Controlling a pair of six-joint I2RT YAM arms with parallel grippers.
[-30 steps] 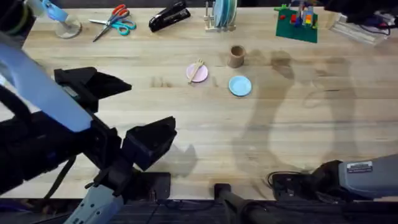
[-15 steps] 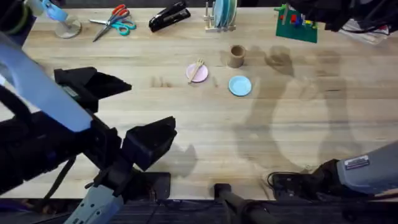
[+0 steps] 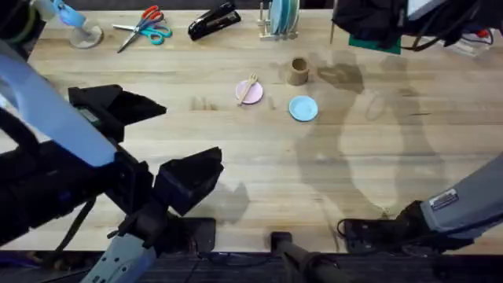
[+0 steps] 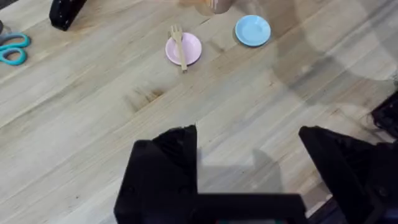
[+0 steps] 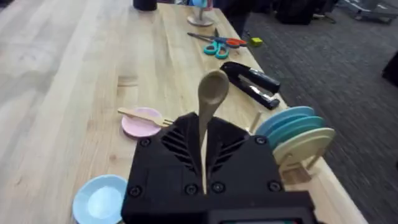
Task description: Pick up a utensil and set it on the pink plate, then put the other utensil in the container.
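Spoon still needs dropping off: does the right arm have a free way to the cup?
Probably yes. The right gripper, shut on the spoon, is up near the table's far edge; the cup stands open-topped with bare table around it.

no legible text, only an unreadable white label on the right arm (image 3: 444,200)

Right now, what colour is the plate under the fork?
Pale pink plate, with the wooden fork lying across it; clearest in the left wrist view.
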